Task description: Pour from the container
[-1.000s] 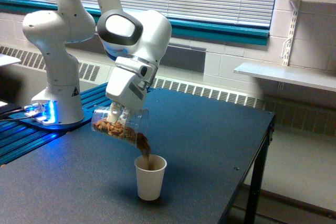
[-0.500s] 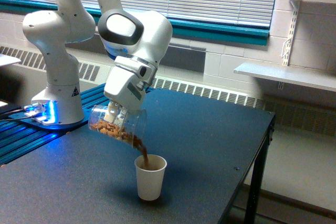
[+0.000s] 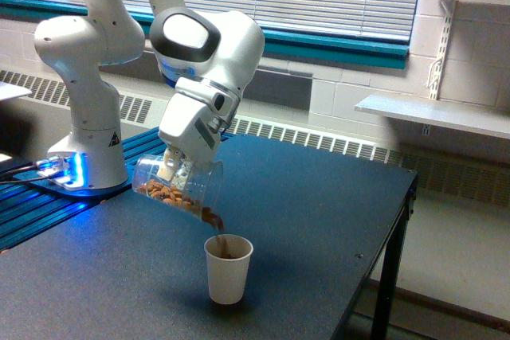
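Your clear container (image 3: 177,184) hangs tipped on its side over the table (image 3: 319,197), its mouth just above the paper cup (image 3: 229,268). The gripper (image 3: 177,166) is clamped on it. Brown nuts (image 3: 213,219) are falling. Tip too far and they rush out, miss, or knock the light cup over.

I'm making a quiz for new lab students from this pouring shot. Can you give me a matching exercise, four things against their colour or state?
Things:
1. container
2. paper cup
3. table
4. pincer

States:
A. dark and flat, bearing the cup
B. shut on the clear vessel
C. upright, off-white, catching brown pieces
D. tilted, mouth down toward the cup

Pairs: 1-D, 2-C, 3-A, 4-B
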